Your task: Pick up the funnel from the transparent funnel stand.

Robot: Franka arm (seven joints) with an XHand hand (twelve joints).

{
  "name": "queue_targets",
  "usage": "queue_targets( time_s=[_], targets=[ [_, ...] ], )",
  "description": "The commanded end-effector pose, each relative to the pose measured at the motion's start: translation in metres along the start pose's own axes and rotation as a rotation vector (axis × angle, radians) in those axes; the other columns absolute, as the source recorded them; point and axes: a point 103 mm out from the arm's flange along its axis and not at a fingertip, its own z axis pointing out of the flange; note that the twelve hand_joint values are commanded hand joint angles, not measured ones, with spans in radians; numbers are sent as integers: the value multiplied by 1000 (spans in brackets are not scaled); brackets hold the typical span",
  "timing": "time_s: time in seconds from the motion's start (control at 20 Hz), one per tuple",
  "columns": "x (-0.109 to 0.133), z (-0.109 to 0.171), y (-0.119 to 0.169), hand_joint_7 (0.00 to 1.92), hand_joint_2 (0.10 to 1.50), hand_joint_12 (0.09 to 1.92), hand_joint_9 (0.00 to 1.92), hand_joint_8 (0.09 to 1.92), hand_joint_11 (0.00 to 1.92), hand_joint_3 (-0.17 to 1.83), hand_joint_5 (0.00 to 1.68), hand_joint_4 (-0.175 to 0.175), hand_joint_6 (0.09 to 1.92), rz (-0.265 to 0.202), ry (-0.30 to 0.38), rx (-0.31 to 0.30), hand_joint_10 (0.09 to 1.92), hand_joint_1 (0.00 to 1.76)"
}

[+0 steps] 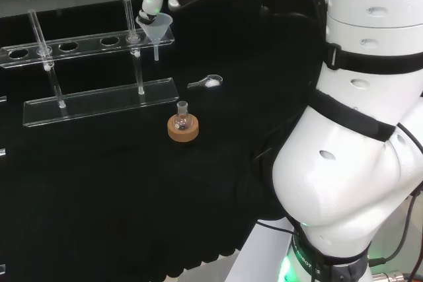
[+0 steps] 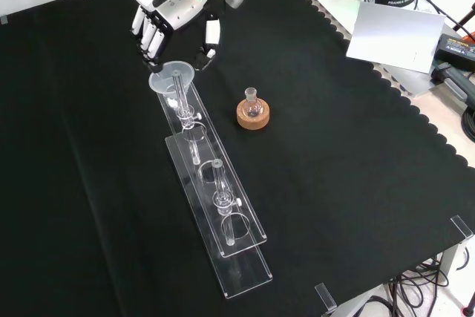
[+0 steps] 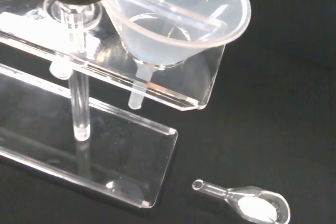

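One clear funnel sits in the end hole of the transparent funnel stand, its wide cone above the upper shelf and its stem hanging down through the hole toward the lower plate. In the head view it is at the stand's right end; in the front view it is at the end nearest the top. My hand hangs just over the funnel's rim with its fingers pointing down and only lightly bent, thumb apart from them, holding nothing; I cannot tell whether a fingertip touches the rim. In the wrist view the cone looks empty. Other holes along the upper shelf stand open, and thin clear posts rise from the lower plate. Near the stand's funnel end, on the black cloth of the counter, lies a small clear spoon with white powder in its bowl. Beside it, a small round flask stands upright on a cork ring. I can read no writing on these pieces.
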Motion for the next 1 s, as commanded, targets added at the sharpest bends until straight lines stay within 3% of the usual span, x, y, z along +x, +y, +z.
queue_targets(
  time_s=[0.05, 0.25, 0.5, 0.8, 1.0],
  targets=[
    [10, -4, -2, 134, 605, 1375, 456, 676, 509, 467, 201, -29, 90, -74, 54, 165, 613, 635],
    [7, 2, 0, 8, 607, 1427, 249, 643, 444, 375, 113, -27, 87, -77, 60, 188, 783, 558],
    [-1, 13, 3, 45, 612, 1432, 305, 679, 468, 345, 128, -38, 87, -76, 67, 209, 803, 571],
    [-9, 23, 5, 127, 624, 1415, 410, 713, 504, 327, 175, -45, 87, -48, 38, 167, 746, 604],
    [-10, 28, 10, 140, 634, 1413, 416, 715, 508, 329, 195, -46, 87, -46, 35, 193, 733, 638]
  ],
)
